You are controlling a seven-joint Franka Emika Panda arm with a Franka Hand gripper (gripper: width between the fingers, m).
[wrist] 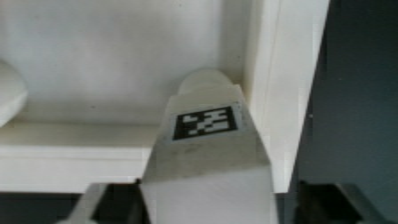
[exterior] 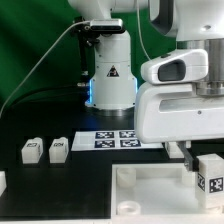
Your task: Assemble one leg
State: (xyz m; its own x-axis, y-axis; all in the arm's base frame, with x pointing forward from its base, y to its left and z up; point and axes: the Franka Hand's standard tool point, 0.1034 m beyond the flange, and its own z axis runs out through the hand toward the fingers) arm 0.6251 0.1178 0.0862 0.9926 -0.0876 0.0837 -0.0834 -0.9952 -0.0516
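Note:
My gripper (exterior: 203, 160) is shut on a leg (exterior: 211, 177), a stubby white peg with a black-and-white tag, at the exterior view's right. It holds the leg just above the right corner of the large flat white square board (exterior: 140, 192). In the wrist view the leg (wrist: 205, 150) runs out from between the dark fingers (wrist: 93, 205), its tip inside the board's raised rim (wrist: 281, 60). A round socket edge (wrist: 9, 95) shows at the side. Two more legs (exterior: 32, 150) (exterior: 58, 148) lie on the black table at the exterior view's left.
The marker board (exterior: 118, 138) lies flat behind the square board. The robot's white base (exterior: 108, 72) with a blue light stands at the back. A white part (exterior: 3, 182) pokes in at the left edge. A green curtain hangs behind.

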